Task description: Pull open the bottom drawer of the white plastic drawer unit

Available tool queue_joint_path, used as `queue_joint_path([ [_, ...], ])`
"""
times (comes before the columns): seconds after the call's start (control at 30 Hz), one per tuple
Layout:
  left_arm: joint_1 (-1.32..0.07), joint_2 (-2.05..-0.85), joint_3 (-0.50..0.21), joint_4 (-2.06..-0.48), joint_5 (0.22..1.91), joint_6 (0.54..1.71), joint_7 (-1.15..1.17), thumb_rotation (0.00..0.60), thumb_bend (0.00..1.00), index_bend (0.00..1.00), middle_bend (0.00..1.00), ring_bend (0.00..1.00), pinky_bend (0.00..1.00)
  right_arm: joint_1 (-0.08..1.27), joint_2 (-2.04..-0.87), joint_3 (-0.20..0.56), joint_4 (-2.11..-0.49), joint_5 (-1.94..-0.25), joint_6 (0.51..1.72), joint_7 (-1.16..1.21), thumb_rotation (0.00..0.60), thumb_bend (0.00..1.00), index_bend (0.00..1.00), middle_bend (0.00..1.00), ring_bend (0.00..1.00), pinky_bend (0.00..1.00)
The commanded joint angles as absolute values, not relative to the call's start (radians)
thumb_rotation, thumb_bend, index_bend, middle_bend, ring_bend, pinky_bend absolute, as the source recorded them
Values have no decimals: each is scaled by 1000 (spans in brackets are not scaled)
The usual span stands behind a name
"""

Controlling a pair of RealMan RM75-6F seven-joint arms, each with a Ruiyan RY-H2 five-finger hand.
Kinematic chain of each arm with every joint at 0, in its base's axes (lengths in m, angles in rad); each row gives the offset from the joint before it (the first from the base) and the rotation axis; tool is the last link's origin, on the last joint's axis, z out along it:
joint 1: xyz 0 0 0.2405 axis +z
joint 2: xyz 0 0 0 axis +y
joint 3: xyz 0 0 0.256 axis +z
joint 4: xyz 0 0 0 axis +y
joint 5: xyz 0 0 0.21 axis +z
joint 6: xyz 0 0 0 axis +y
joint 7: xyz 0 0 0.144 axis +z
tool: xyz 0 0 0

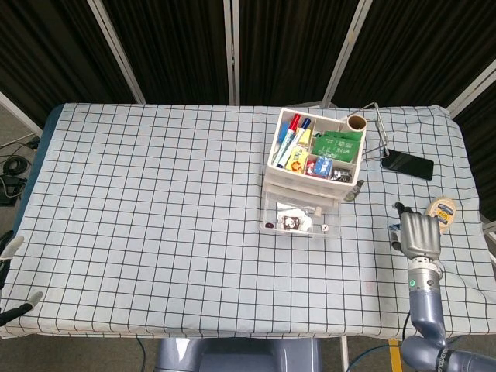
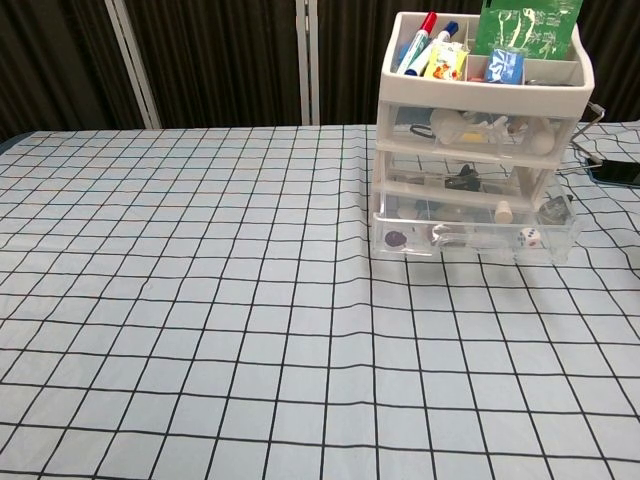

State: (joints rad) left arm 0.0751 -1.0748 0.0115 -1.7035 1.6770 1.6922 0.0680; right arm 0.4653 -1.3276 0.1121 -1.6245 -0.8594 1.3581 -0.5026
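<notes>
while the bottom drawer (image 1: 299, 223) stands pulled out from the drawer unit (image 1: 313, 159), the right hand (image 1: 419, 234) is well apart from it, off to the right near the table edge, beside a yellow-lidded jar (image 1: 442, 211). hand seen from its back, fingers pointing up and close together; nothing visible in it, but whether the fingers are spread or curled cannot be told. left hand: only fingertips (image 1: 11, 248) show at the far left edge of the head view, state unclear.

unit sits right of centre on the checked cloth (image 1: 155, 217). chest view: clear bottom drawer (image 2: 476, 237) juts forward past the two drawers above, small items inside incl. a die (image 2: 531, 237). top tray holds markers (image 2: 420, 42) and a green packet (image 2: 525, 25). a black phone (image 1: 407, 163) lies right of the unit, a wire frame (image 1: 376, 132) just behind it.
</notes>
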Motion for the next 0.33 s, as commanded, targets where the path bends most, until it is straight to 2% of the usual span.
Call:
queue_joint_path([
  [0.03, 64, -1086, 6, -1694, 1660, 1670, 84, 600, 18, 0, 0, 0, 0, 374, -1285, 67, -1606, -1106, 1453, -262, 600, 176, 109, 39, 60, 155],
  [0.1, 60, -1094, 3, -1685, 1652, 1660, 89, 600, 13, 0, 0, 0, 0, 344, -1279, 45, -1566, -1195, 1484, -164, 600, 89, 88, 0, 0, 61],
  [0.17, 55, -1104, -1, -1670, 1647, 1657, 80, 600, 7, 0, 0, 0, 0, 319, -1270, 26, -1521, -1261, 1512, -91, 600, 42, 67, 0, 0, 16],
  [0.33, 48, -1128, -13, -1620, 1620, 1645, 70, 600, 0, 0, 0, 0, 0, 271, -1249, -1, -1455, -1338, 1554, -3, 600, 17, 2, 0, 0, 0],
])
